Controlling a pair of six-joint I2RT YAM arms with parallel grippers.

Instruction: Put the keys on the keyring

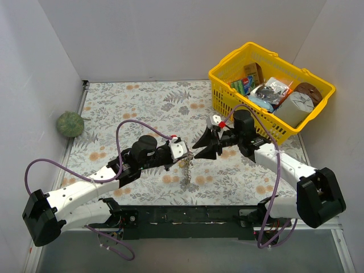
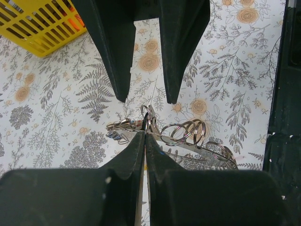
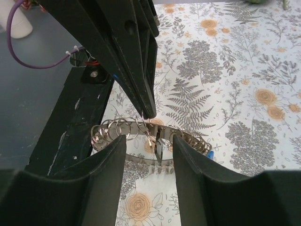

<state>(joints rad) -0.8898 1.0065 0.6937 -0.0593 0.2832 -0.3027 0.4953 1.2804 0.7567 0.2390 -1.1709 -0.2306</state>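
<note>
Ball (image 1: 69, 123), green, at the far left edge of the floral table (image 1: 142, 102), well apart from the work. Next rightward, left gripper (image 2: 145, 136): fingers (image 2: 127, 160) pressed tight together, pinching the keyring (image 3: 99, 137) by its rim. Ring between the two grippers, toward the near side of the table, a silvery hoop crowded with small wire loops (image 2: 190, 129). Hanging clear of the cloth. Of the keys (image 3: 210, 154), little to pick out: one blue head at the ring's rim, nothing more certain. Right gripper (image 3: 149, 141) directly opposite, nose to nose with the left: jaws spread, just short of the ring, pinching nothing. Dark sliver (image 3: 158, 148) hanging in that gap, perhaps another key. Furthest right, yellow basket (image 1: 267, 91) of odds and ends, near the right arm but not touched.

Judged step: threading under way, ring presented by the left, right poised at it empty. Next move likely to call for a small, exact closing on one key or on the rim, without knocking the hoop out of the left pinch. After that, fine turning to work the key's hole along the wire. Firm left hold needed throughout.
</note>
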